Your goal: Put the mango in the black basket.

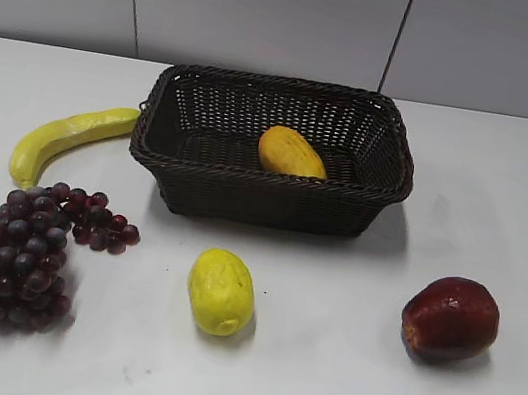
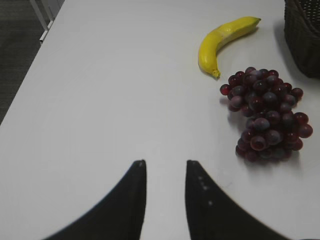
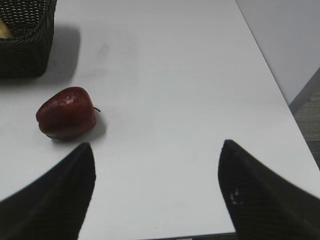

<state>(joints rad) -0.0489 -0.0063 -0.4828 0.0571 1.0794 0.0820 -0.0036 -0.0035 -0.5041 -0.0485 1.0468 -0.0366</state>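
White table (image 1: 507, 198): mango (image 1: 292, 153) sits in black basket (image 1: 196, 181). Right pincer (image 3: 156, 192) released, left pincer (image 2: 165, 192) narrowly parted, both empty; careless retreat could nudge the apple (image 3: 66, 113) ahead-left.

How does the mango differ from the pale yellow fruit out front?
The mango is deeper orange-yellow; the pale yellow fruit is lemon-coloured. The mango's skin looks smooth, the pale fruit's faintly ridged. The mango lies inside the black basket; the pale fruit sits on the white table in front of it. Both are oblong and similar in size.
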